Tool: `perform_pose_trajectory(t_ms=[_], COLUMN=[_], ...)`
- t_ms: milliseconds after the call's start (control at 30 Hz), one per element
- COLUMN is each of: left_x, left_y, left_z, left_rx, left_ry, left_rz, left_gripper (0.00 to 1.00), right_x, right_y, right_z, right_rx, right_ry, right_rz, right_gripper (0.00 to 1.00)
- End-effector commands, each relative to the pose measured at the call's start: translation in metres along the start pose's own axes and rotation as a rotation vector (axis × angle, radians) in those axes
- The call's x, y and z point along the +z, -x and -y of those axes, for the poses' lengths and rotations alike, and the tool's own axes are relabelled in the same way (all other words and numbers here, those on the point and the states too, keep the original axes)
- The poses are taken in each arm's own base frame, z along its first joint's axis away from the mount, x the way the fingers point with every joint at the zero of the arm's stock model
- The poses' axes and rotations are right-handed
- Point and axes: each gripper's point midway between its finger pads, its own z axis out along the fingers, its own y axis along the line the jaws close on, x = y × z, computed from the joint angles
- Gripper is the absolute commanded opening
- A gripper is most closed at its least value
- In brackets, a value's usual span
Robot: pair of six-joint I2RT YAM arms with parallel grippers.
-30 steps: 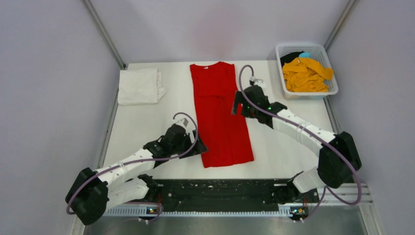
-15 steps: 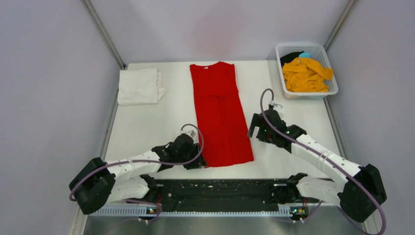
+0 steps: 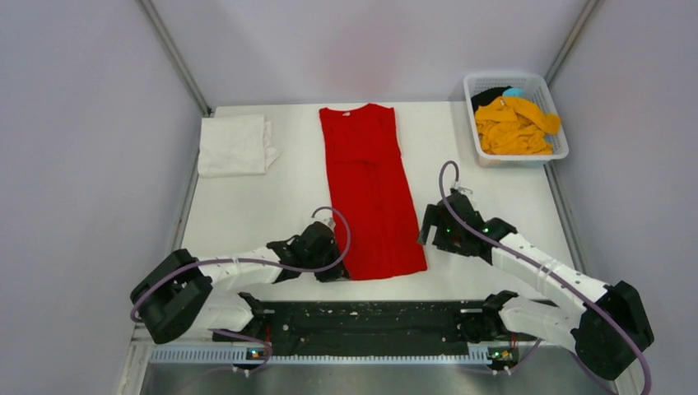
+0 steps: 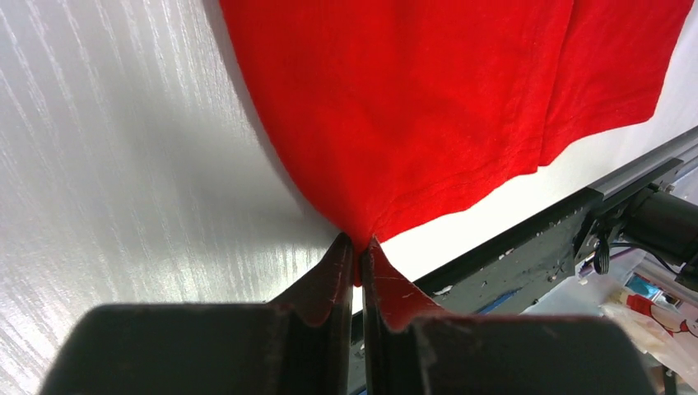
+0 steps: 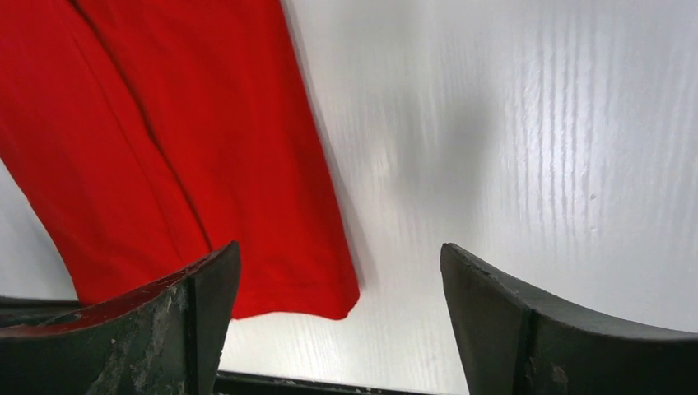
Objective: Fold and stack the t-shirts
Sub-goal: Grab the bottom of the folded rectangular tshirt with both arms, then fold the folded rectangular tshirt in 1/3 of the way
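A bright red t-shirt (image 3: 370, 189) lies folded into a long strip down the middle of the table, collar at the far end. My left gripper (image 3: 336, 271) is shut on its near left hem corner; in the left wrist view the red cloth (image 4: 428, 107) bunches into the pinched fingertips (image 4: 360, 243). My right gripper (image 3: 426, 234) hovers open at the near right hem corner (image 5: 342, 300), with its jaws wide apart (image 5: 339, 259) on either side of it. A folded white t-shirt (image 3: 234, 144) lies at the far left. An orange-yellow t-shirt (image 3: 514, 123) and a black one (image 3: 487, 95) sit in the basket.
The white lattice basket (image 3: 556, 148) stands at the far right corner. A black rail (image 3: 370, 317) runs along the near table edge between the arm bases. Metal frame posts rise at both far corners.
The left gripper slid down to the shirt's near left corner and shut on it. The right arm swung from mid-shirt back to the near right corner, jaws narrowing slightly.
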Motion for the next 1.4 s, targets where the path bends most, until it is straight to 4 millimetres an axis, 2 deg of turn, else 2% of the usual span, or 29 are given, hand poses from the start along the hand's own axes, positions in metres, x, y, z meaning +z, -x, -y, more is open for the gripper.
perform_pose_trajectory(t_ms=[0,167,333,600,800,900,1033,1133,1300,1367], left_x=[0.001,-0.001,-0.002,-0.006,-0.010,-0.009,-0.007,-0.008,-0.011,-0.014], left_y=[-0.003,-0.004,-0.004,-0.002,-0.001,-0.001,-0.005,-0.005,-0.004,-0.003], left_z=[-0.020,-0.021,-0.023,-0.024,-0.024,-0.023,-0.025,-0.025,-0.019,-0.011], left_rx=[0.022,0.027,0.033,0.050,0.046,0.046,0.041,0.040,0.043,0.048], left_ry=[0.096,0.104,0.114,0.132,0.121,0.120,0.121,0.118,0.095,0.063], left_rz=[-0.008,-0.010,-0.014,-0.008,0.007,0.006,-0.010,-0.009,-0.006,-0.002], left_gripper=[0.09,0.06,0.04,0.02,0.01,0.01,0.00,0.00,0.00,0.00], right_x=[0.000,0.009,0.021,0.026,0.022,0.022,0.019,0.018,0.014,0.010], right_y=[-0.030,-0.057,-0.066,-0.077,-0.084,-0.087,-0.093,-0.096,-0.098,-0.095], right_z=[-0.003,-0.013,-0.010,-0.009,-0.006,-0.005,-0.002,0.000,-0.006,-0.012], right_rx=[-0.026,-0.036,-0.041,-0.032,-0.020,-0.012,-0.008,-0.011,-0.013,-0.016], right_ry=[0.086,0.195,0.201,0.197,0.202,0.204,0.198,0.198,0.231,0.256], right_rz=[-0.111,-0.192,-0.206,-0.252,-0.268,-0.282,-0.303,-0.305,-0.319,-0.316], right_gripper=[0.87,0.74,0.64,0.27,0.25,0.30,0.30,0.22,0.01,0.00])
